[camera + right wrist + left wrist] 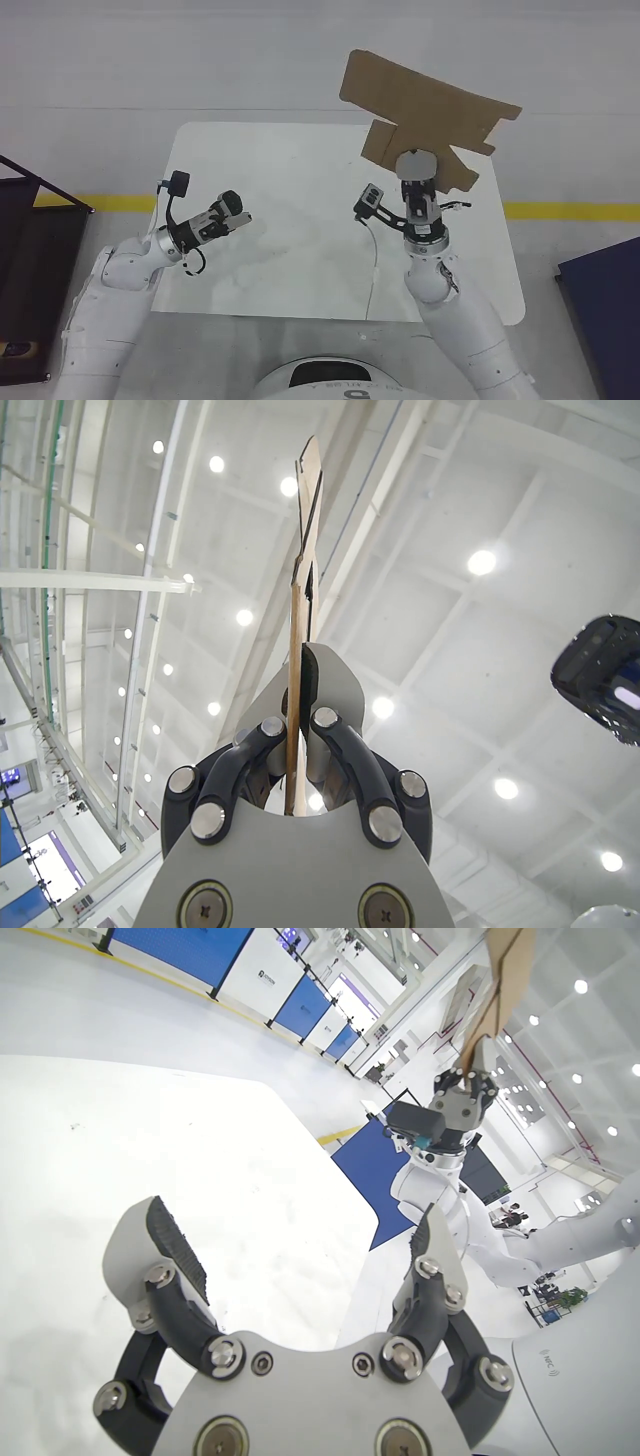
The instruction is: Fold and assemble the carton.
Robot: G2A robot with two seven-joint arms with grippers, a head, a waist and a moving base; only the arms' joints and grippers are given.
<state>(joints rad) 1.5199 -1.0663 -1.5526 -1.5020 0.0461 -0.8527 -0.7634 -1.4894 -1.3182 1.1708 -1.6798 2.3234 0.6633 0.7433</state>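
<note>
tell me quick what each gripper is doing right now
Left gripper: open, holding nothing, above the table.
Right gripper: shut on the flat carton, held up in the air.

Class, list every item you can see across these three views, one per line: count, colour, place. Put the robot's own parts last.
carton: one, brown, flat and unfolded, held up above the table's far right part.
table: one, white, in front of the robot.
floor line: one, yellow, on the floor either side of the table.
blue panel: one, blue, right of the table.
dark stand: one, black, left of the table.
left gripper: one, white and black, open, over the table's near left.
right gripper: one, white and black, shut on the carton's lower edge.
</note>
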